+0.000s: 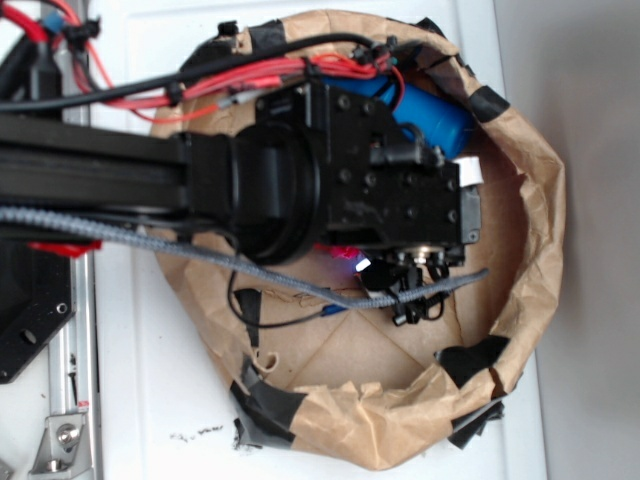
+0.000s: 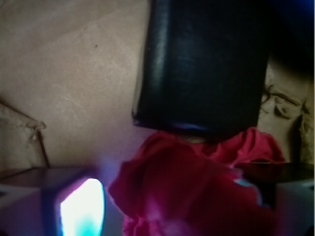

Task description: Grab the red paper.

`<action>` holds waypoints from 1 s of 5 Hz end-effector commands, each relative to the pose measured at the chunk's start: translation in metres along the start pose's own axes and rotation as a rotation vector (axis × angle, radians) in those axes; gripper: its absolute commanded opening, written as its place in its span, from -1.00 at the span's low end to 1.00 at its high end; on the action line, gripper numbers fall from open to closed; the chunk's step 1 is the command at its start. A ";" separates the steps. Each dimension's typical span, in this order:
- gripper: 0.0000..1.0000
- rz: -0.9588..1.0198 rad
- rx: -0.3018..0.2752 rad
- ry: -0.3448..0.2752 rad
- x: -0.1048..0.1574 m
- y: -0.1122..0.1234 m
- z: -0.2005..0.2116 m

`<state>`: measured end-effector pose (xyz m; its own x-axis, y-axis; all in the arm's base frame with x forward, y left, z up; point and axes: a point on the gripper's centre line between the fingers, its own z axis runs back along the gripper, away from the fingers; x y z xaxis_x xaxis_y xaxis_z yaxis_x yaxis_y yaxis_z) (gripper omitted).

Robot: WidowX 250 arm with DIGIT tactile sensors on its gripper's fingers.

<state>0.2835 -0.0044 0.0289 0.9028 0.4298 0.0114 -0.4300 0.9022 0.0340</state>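
Red paper: the bright red crumpled paper ball [image 2: 197,191] fills the lower middle of the wrist view, creased and folded, right up against the camera; in the exterior view only a sliver of it [image 1: 338,254] shows under the arm.
Black pouch: a flat black rectangular pouch [image 2: 204,66] lies just beyond the red paper, its lower edge touching or overlapping the paper's top (hard to tell which).
Claw: the black claw [image 1: 400,285] hangs low inside the ring, directly over the red paper; grey blurred parts [image 2: 29,196] sit at both lower corners of the wrist view with the paper between them, but whether the fingers are apart or pressed on the paper I cannot tell.
Light: a bright white-cyan glow [image 2: 81,206] shines at the lower left of the wrist view.
Brown paper ring: a crumpled brown paper wall [image 1: 540,200], patched with black tape [image 1: 270,405], encloses the work area on the white bench [image 1: 160,400].
Blue bottle: a blue cylindrical bottle [image 1: 435,115] lies at the far side of the ring, partly hidden by the arm.
Wires: thin red wires [image 1: 250,80] and a grey braided cable [image 1: 180,250] run along the black arm [image 1: 90,170].
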 end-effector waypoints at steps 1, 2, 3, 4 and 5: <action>-1.00 -0.079 -0.048 -0.125 0.001 0.011 0.045; -1.00 -0.246 -0.089 -0.195 -0.007 0.011 0.095; -1.00 -0.363 -0.052 -0.191 -0.020 0.010 0.145; -1.00 -0.394 -0.031 -0.125 -0.024 0.012 0.151; -1.00 -0.371 -0.014 -0.151 -0.024 0.015 0.147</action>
